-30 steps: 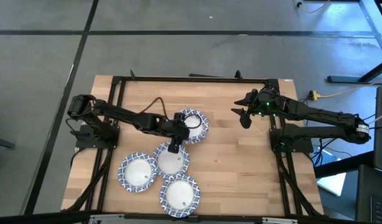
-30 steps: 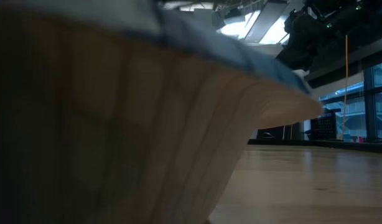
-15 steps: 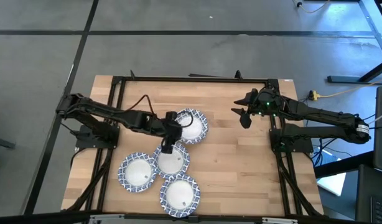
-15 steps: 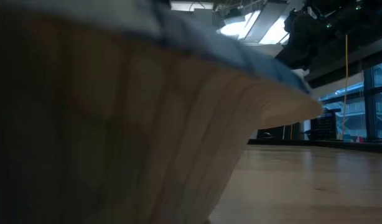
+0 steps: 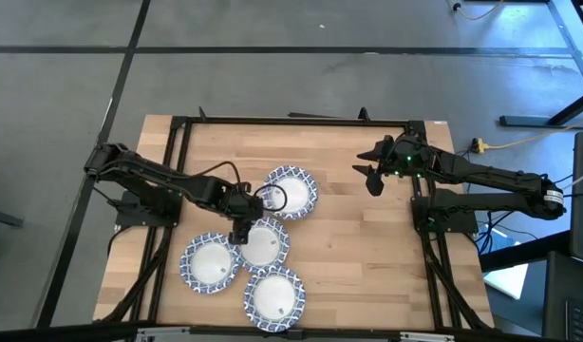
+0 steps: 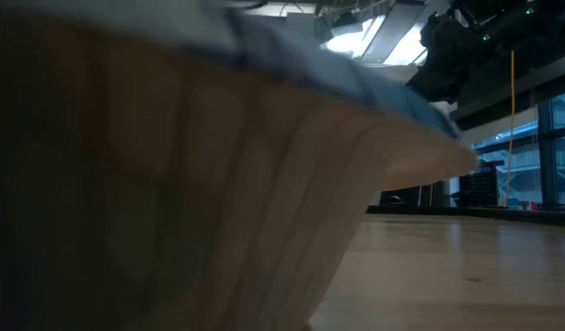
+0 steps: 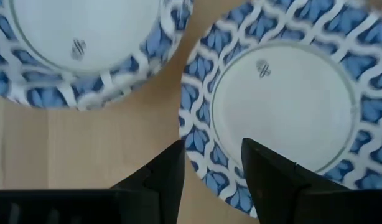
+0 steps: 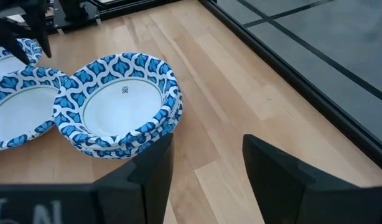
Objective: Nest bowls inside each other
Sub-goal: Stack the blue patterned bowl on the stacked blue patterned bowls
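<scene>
four bowl spots lie clustered on the table [image 5: 348, 237]: the far bowls [image 5: 290, 192], a middle bowl [image 5: 263, 244], one to its left [image 5: 210, 263] and one nearest the front edge [image 5: 273, 297]. the left hand [image 5: 241, 231] hovers over the middle bowl's rim, fingers apart and empty. the right hand [image 5: 371, 178] waits at the far right, fingers apart.

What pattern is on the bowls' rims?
A blue-and-white wavy lattice on each of the bowls, clearest in the right wrist view.
</scene>
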Available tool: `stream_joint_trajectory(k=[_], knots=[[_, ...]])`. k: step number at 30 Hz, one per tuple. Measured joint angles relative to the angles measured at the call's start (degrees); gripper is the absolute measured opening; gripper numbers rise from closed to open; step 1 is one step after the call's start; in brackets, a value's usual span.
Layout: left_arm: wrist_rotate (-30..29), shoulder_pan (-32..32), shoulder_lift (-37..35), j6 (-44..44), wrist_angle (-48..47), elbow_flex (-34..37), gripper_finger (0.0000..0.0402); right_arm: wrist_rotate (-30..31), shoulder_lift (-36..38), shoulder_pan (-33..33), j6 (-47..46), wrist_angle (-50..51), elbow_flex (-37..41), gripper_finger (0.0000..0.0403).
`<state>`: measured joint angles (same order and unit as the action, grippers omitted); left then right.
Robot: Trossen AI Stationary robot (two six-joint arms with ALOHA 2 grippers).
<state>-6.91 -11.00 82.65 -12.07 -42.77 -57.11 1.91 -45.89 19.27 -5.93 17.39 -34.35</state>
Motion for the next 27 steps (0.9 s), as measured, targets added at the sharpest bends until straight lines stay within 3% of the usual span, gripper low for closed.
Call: stream_joint_trajectory(k=[9, 12, 27], knots=[[0.72, 2.85, 0.0, -4.35, 6.74, 11.03, 0.0152, 0.0, 0.0, 0.0, -0.02, 0.02, 0.0, 0.0193], [3.66, 3.92, 0.0, -5.08, 11.14, 13.48, 0.0152, 0.0, 0.0, 0.0, -0.02, 0.02, 0.0, 0.0193], [10.34, 4.37, -0.04, -7.47, 15.36, 12.11, 0.0152, -0.01, 0.0, 0.0, 0.24, 0.07, 0.0, 0.0193]])
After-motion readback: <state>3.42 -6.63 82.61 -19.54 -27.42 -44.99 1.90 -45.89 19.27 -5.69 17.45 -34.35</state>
